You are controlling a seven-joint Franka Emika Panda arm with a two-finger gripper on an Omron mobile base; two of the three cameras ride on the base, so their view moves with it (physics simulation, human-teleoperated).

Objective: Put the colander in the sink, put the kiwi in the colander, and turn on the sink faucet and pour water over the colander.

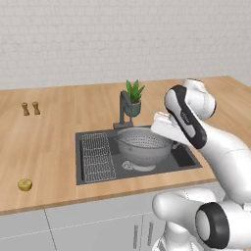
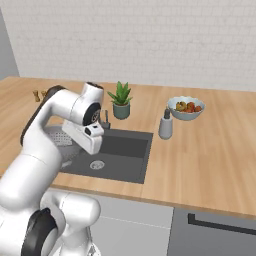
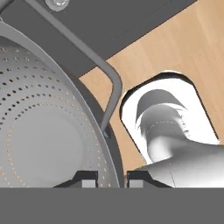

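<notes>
- Left base view: colander [image 1: 143, 146] held up above the sink [image 1: 93, 179], round grey metal bowl, perforated inside, ring base clear of the basin floor, at 3 o'clock from the wire grid rack [image 1: 97, 157].
- Hand view: hand [image 3: 111, 178] closed on the colander [image 3: 48, 131] rim, one dark fingertip inside the bowl, the other outside, rim between them; thin bent side handle [image 3: 111, 92] just beyond the grip, at 12 o'clock.
- Rows of fine holes over a smooth, dull metal wall; flat round bottom.
- Sink rectangular, dark grey, matte, recessed in a warm wood-grain counter [image 1: 49, 142].
- Kiwi [image 1: 25, 185] small, round, yellowish-olive, on the counter well apart from the sink, at 9 o'clock from it.
- Sink faucet [image 1: 122, 110] dark grey, angular, at 12 o'clock from the colander, beside a spiky green potted plant [image 1: 133, 98].
- Right base view: white bowl of fruit [image 2: 185, 108] and a grey soap dispenser [image 2: 165, 125] at 3 o'clock from the sink [image 2: 125, 155].
</notes>
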